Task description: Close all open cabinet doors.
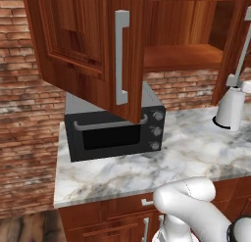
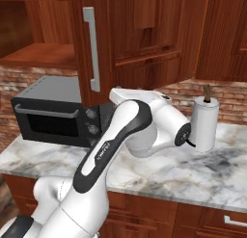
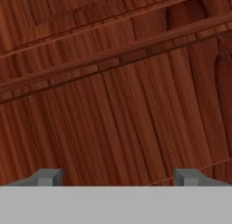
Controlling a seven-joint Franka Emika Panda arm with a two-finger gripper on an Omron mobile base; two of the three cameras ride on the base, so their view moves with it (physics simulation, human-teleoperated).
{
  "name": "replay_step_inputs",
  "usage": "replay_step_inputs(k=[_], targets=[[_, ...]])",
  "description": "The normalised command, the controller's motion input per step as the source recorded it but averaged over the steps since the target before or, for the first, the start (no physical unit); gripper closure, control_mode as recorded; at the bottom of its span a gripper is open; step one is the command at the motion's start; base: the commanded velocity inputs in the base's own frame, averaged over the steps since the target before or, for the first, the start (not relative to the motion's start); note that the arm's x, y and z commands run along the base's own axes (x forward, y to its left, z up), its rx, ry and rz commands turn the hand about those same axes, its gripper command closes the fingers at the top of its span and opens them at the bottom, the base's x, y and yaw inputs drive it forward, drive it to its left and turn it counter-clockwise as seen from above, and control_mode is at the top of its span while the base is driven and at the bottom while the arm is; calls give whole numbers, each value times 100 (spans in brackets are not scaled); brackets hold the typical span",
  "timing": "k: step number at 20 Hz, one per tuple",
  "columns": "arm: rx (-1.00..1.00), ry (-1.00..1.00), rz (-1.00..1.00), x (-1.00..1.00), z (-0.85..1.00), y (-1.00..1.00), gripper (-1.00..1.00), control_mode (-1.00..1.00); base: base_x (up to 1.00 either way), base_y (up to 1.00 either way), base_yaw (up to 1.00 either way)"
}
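A tall reddish-brown cabinet door (image 1: 83,45) stands swung out over the counter, with its long grey bar handle (image 1: 121,55) on the free edge. Behind it the cabinet's inside and shelf (image 1: 181,52) are exposed. A second cabinet door (image 1: 235,45) with a grey handle stands open at the right edge. From the right base, the same handle (image 2: 91,49) shows beside a wide wooden door panel (image 2: 149,39), and my hand (image 2: 124,94) reaches up against the door's lower part. My gripper (image 3: 118,177) is open, its fingertips (image 3: 47,177) wide apart, close to the wood grain of a door panel (image 3: 118,96).
A black microwave (image 1: 115,131) sits on the marble counter (image 1: 191,153) under the open door. A white paper towel roll (image 2: 205,124) on its holder stands to the right. Base cabinets and drawer fronts (image 2: 212,222) run below the counter edge. The wall behind is brick (image 1: 29,118).
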Motion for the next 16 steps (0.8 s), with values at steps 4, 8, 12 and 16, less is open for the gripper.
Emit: replay_step_inputs(k=[4, 8, 12, 16], targets=[[0, 0, 0, 68, 3, 64, -100, -100, 0, 0, 0], [0, 5, 0, 78, 10, 53, -100, -100, 0, 0, 0], [0, 11, -6, 90, 18, 43, -100, -100, 0, 0, 0], [0, 16, -13, 94, 17, 37, -100, -100, 0, 0, 0]])
